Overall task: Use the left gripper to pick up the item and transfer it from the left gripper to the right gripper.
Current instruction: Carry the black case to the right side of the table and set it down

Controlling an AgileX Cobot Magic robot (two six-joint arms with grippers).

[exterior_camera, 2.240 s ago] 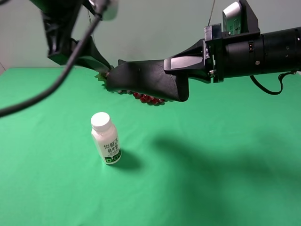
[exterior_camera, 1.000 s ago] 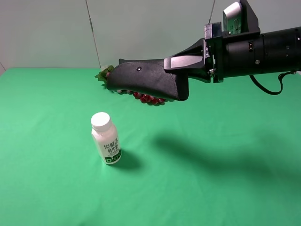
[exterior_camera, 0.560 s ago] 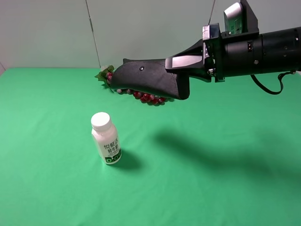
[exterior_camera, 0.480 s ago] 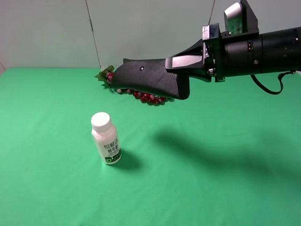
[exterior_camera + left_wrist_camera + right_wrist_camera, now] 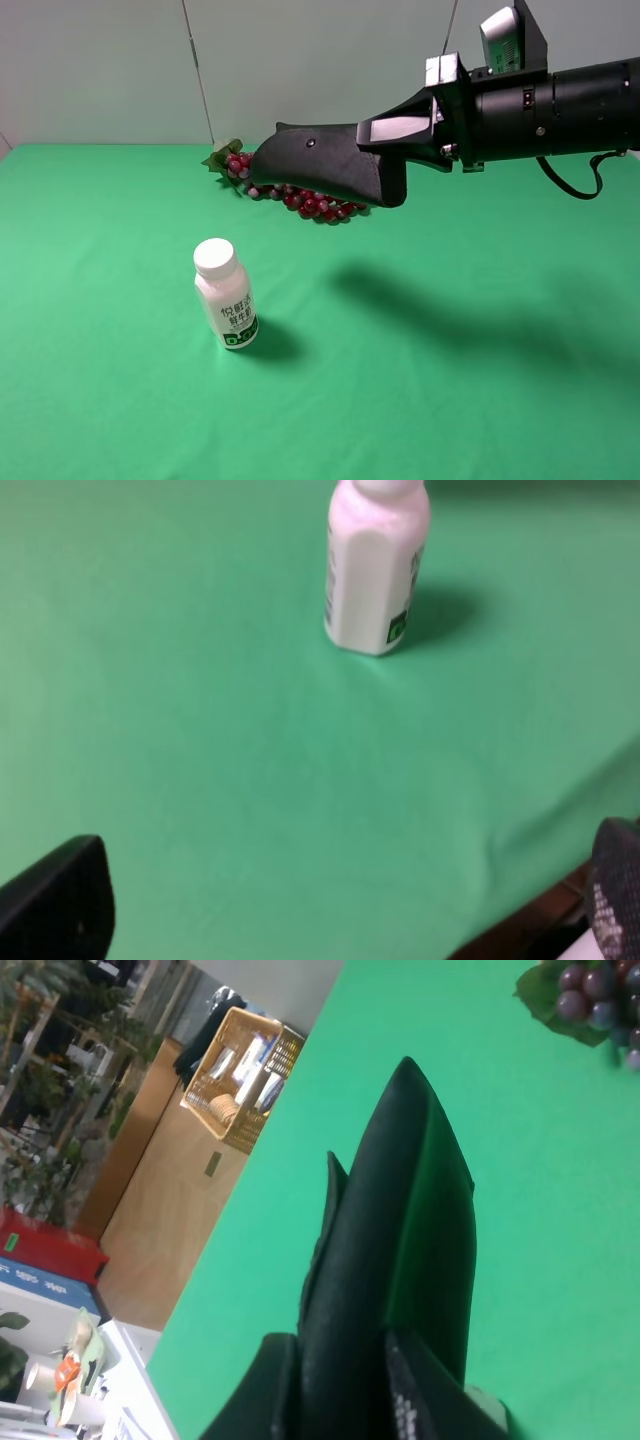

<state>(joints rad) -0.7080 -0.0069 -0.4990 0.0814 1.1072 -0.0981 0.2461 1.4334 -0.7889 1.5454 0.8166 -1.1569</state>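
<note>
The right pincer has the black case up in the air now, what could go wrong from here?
The right pincer grips the case at one end only, so the long free end may sag or slip out, likely falling near the grape bunch. A low swing could also knock over the upright bottle.

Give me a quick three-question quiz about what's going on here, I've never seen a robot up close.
1. True or false: the black case is held in the air above the green cloth.
2. Which thing stands upright? A) grape bunch B) white-capped bottle C) black case
3. Fill in: the case is clamped by the ____ gripper.
Key: 1 true; 2 B; 3 right.
</note>
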